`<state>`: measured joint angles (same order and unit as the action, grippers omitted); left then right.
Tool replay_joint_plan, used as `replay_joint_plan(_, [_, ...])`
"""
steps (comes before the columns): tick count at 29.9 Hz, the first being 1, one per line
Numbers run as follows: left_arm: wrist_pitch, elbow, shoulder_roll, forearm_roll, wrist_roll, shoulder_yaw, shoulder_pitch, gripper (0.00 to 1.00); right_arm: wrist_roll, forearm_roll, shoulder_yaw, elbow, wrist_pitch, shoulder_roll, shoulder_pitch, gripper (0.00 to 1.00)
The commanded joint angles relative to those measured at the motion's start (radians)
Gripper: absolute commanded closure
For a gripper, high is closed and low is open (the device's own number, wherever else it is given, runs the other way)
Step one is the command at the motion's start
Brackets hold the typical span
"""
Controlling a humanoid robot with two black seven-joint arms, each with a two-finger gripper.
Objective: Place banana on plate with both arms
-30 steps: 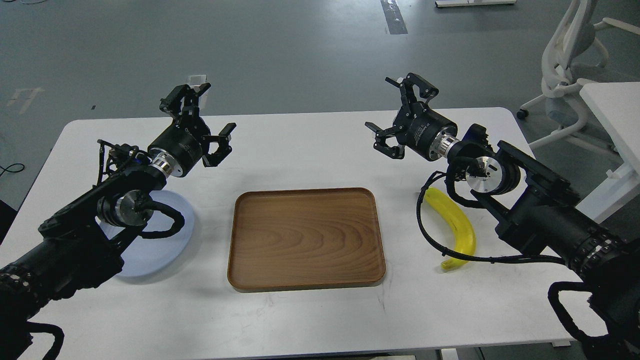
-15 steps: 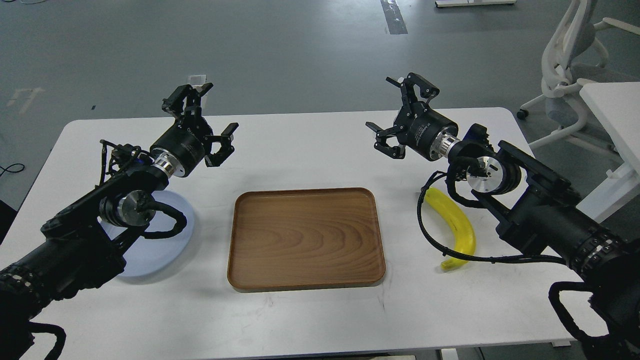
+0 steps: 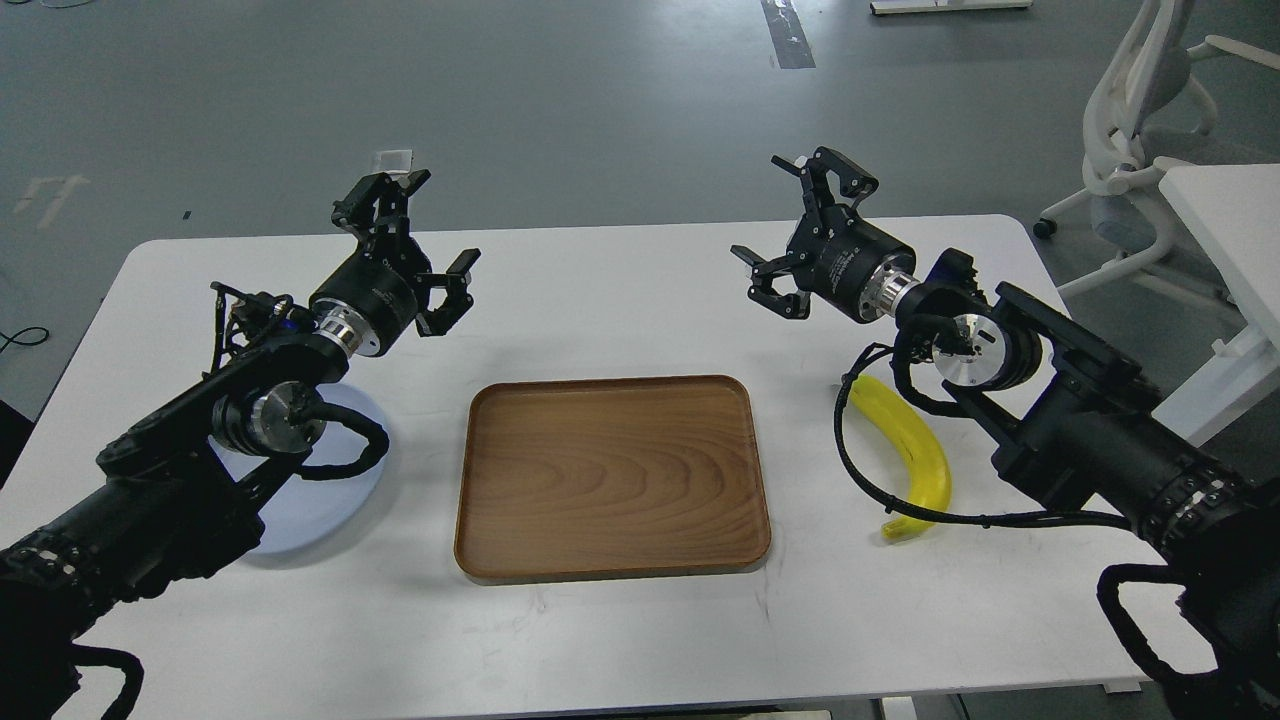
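Observation:
The yellow banana (image 3: 915, 450) lies on the white table at the right, partly under my right arm and its black cable. The pale blue plate (image 3: 320, 500) lies at the left, mostly hidden under my left arm. My left gripper (image 3: 415, 245) is open and empty, raised above the table beyond the plate. My right gripper (image 3: 795, 235) is open and empty, raised above the table beyond and left of the banana.
A brown wooden tray (image 3: 612, 476) lies in the middle of the white table (image 3: 620, 280), between plate and banana. A white chair (image 3: 1140, 130) and another white table (image 3: 1225, 220) stand at the far right.
My left arm has moved slightly right and forward, covering more of the plate. My right arm and the banana have not moved.

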<state>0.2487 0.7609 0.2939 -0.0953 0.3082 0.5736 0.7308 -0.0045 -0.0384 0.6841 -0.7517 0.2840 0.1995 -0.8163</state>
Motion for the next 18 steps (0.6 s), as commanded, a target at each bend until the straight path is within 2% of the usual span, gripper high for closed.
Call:
replay_joint_plan(1, [0.004,0.0,-0.002,-0.001,-0.006,-0.006,0.001,0.02,0.0,0.0,0.0,0.0,0.0,0.001,-0.001,0.0])
replay_joint_plan(8, [0.0,0.001,0.005,-0.027,-0.003,-0.018,0.009,0.02,0.0,0.0,0.0,0.0,0.0,0.002,-0.001,0.0])
replay_joint_plan(11, [-0.038,0.001,0.017,-0.174,0.002,-0.02,0.027,0.02,0.0,0.0,0.0,-0.001,0.0,0.002,-0.001,0.0])
replay_joint_plan(14, [-0.126,0.015,0.053,-0.406,0.054,-0.02,0.036,0.02,0.0,0.0,0.002,-0.006,0.0,0.006,0.0,0.0])
replay_joint_plan(15, [-0.184,0.037,0.077,-0.535,0.093,-0.02,0.036,0.02,0.0,0.0,0.003,-0.006,0.0,0.015,0.002,0.0])
replay_joint_plan(16, [-0.216,0.05,0.088,-0.602,0.106,-0.021,0.035,0.02,0.0,0.0,0.003,-0.006,0.0,0.02,0.003,0.0])
replay_joint_plan(18, [-0.334,0.125,0.148,-0.861,0.115,-0.056,0.021,0.02,0.0,0.0,0.003,-0.006,0.0,0.026,0.022,0.0])
